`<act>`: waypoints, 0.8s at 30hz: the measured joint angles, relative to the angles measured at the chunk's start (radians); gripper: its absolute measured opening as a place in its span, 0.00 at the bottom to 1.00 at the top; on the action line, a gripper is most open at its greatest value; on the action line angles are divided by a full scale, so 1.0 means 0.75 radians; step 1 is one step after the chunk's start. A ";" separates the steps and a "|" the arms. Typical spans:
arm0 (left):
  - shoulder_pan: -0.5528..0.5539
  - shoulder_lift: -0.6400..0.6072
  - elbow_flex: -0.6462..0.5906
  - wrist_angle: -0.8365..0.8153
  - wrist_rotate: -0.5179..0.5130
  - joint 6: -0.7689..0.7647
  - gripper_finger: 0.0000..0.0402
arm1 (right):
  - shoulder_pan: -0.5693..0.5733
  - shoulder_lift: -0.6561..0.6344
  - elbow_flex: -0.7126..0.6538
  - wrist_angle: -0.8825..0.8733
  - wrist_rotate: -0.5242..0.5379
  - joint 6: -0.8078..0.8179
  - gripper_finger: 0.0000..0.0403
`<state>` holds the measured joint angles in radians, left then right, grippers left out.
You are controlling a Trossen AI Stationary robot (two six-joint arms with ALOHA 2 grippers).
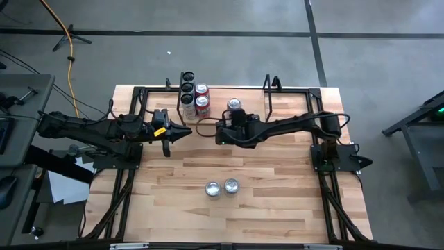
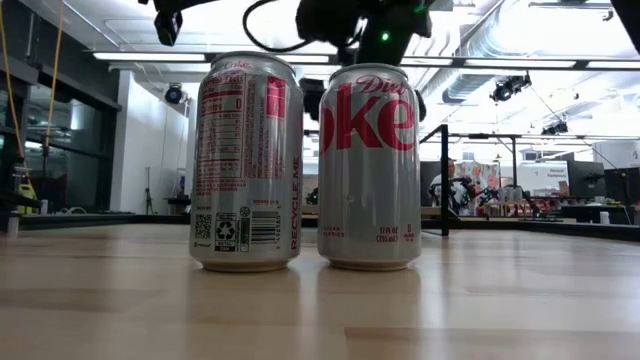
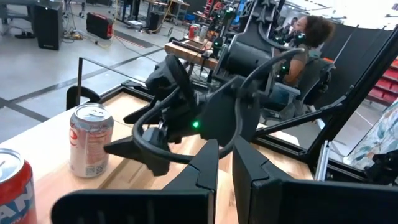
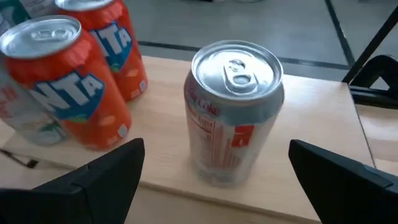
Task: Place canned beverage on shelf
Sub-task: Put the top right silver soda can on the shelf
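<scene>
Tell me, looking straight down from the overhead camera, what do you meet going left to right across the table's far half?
Left gripper → group of cans on the shelf → right gripper → lone silver can.

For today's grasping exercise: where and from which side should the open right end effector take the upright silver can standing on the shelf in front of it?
Grip the silver can across its cylindrical wall at mid-height. Approach level from the table side, where the right end effector already faces it with fingers wide. The orange cans stand apart on one side, so that finger probably has room.
</scene>
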<state>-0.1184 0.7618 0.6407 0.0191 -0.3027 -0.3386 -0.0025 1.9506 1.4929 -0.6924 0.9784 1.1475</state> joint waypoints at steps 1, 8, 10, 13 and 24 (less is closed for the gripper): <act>0.001 0.000 0.000 0.000 -0.001 0.000 0.01 | -0.004 0.011 0.000 0.026 0.011 0.000 0.96; 0.001 0.000 0.000 -0.001 -0.033 0.000 0.01 | -0.049 0.057 0.001 0.120 0.011 -0.002 0.96; 0.001 0.000 0.000 -0.002 -0.034 0.000 0.01 | -0.066 0.060 0.000 0.112 0.008 -0.007 0.96; 0.000 0.000 0.000 -0.010 -0.034 0.001 0.01 | -0.093 0.061 0.000 0.126 -0.024 -0.053 0.96; 0.000 0.000 0.000 -0.030 -0.037 0.001 0.01 | -0.137 0.064 0.000 0.126 -0.098 -0.110 0.65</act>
<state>-0.1184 0.7618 0.6407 -0.0033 -0.3302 -0.3382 -0.1053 1.9987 1.4929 -0.5982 0.9047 1.0648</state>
